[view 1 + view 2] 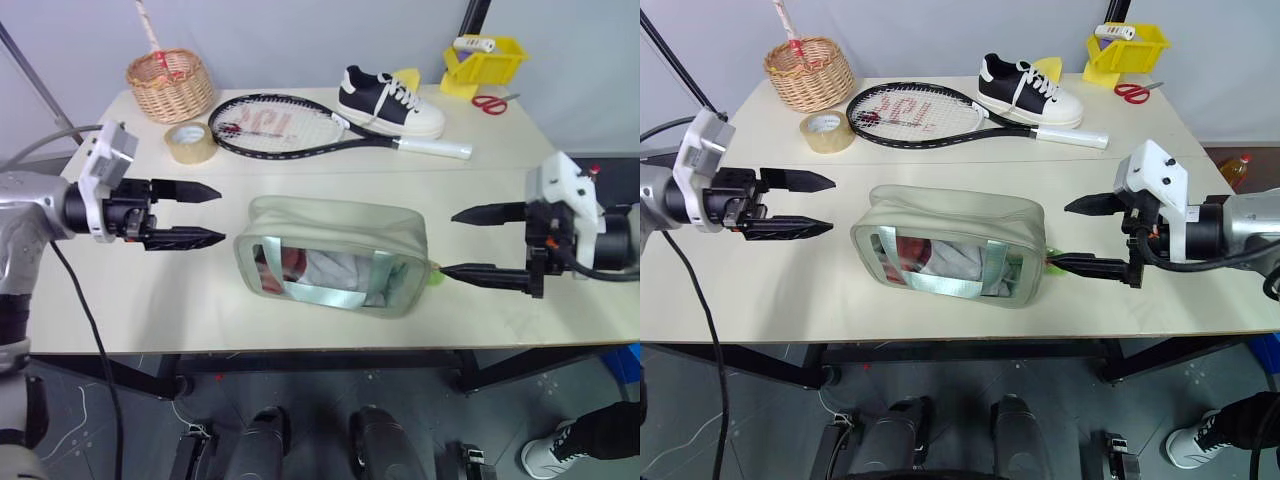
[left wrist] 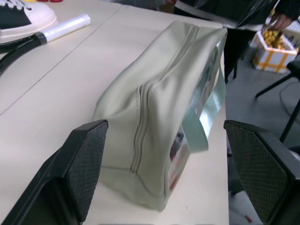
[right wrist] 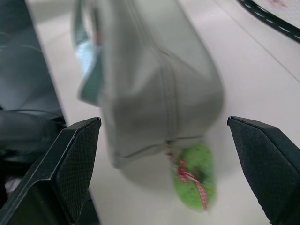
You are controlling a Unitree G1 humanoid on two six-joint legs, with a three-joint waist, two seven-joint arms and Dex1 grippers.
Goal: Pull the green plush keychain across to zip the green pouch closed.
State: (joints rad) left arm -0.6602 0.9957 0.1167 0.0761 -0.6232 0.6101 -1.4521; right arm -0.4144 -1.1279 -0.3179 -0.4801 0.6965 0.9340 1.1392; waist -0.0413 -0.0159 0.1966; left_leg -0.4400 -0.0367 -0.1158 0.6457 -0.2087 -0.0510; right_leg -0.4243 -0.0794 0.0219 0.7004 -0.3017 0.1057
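The green pouch [image 1: 335, 255] lies on the table's front middle, its clear window and mint band facing me and its zipper run shut along the top. At its right end the green plush keychain [image 3: 196, 174] rests on the table, hanging from the zipper pull by a pink cord. My right gripper [image 1: 470, 243] is open just right of the pouch, its lower finger close to the keychain with nothing between the jaws. On the other side my left gripper [image 1: 208, 213] stands open a little left of the pouch, also empty.
Behind the pouch lie a tennis racket [image 1: 285, 125], a black-and-white sneaker [image 1: 388, 102], a tape roll [image 1: 190, 141] and a wicker basket [image 1: 170, 84]. A yellow bin [image 1: 484, 62] and red scissors [image 1: 490, 103] sit at the back right. The table's front edge [image 1: 330, 350] is close below the pouch.
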